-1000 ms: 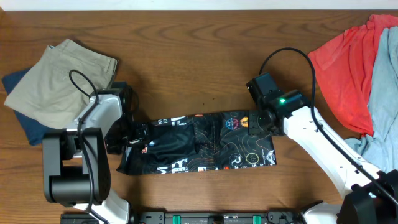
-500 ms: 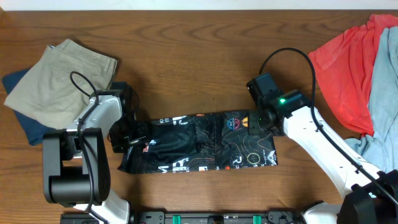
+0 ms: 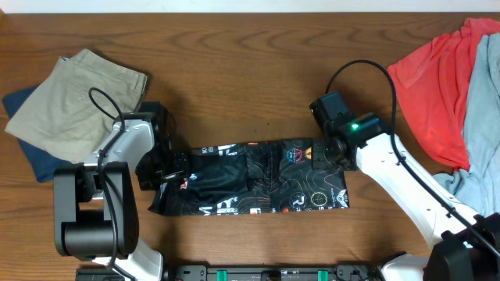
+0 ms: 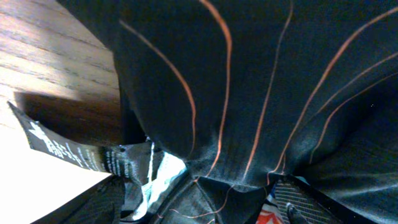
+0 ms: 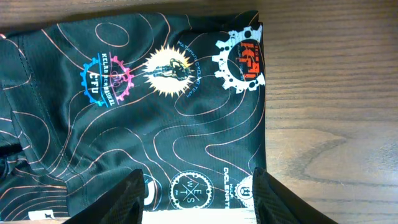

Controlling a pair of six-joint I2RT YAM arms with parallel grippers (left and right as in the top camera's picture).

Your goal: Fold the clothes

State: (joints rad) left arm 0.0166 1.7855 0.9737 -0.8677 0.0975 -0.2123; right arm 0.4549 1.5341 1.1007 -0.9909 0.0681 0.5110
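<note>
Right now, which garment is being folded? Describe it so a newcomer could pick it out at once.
On the wooden table, look in the middle near the robot's edge, between the khaki shorts at the left and the red shirt at the right. The long folded strip there is the black jersey. It alone is black with thin orange contour lines, white lettering and small round logos.

R pincer [image 5: 199, 177] spread; L pincer [image 3: 172, 166] unclear.

Khaki shorts [image 3: 78, 97] atop a navy garment [image 3: 35, 160] at left, red shirt [image 3: 433, 78] beside pale blue cloth [image 3: 480, 105] at right, wooden table [image 3: 250, 62]
</note>
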